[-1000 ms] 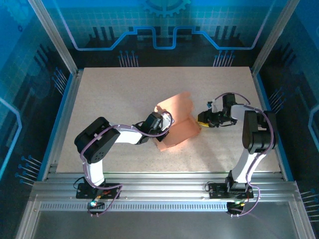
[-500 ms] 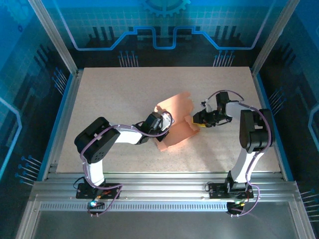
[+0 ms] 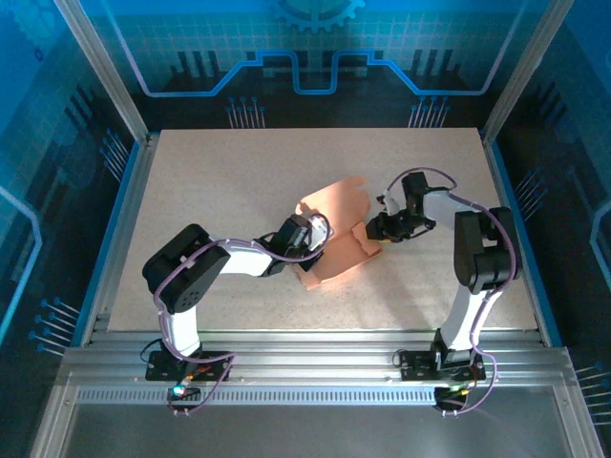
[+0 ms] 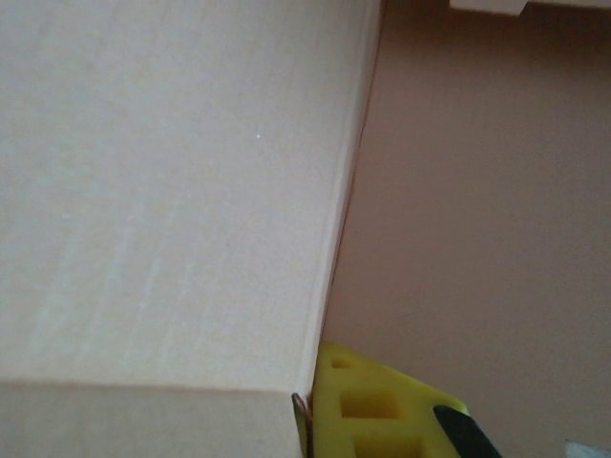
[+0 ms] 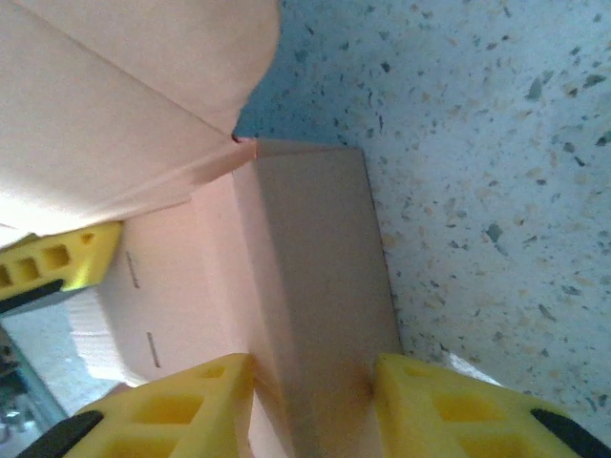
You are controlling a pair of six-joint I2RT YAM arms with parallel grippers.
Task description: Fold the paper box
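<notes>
We see the thin salmon-orange cardboard paper box half-raised at the middle of the speckled beige table, left tool pressed together on its left panel, right tool straddling its right flap with parted yellow fingers.

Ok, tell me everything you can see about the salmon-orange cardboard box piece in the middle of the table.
The thin, unprinted salmon-orange paper box sits half-folded in the middle of the speckled beige table. Its creased panels are raised at angles, and one rounded flap points to the far side. The left gripper is shut on a panel at its left edge. The right gripper straddles a narrow flap on its right; whether it clamps is unclear.
</notes>
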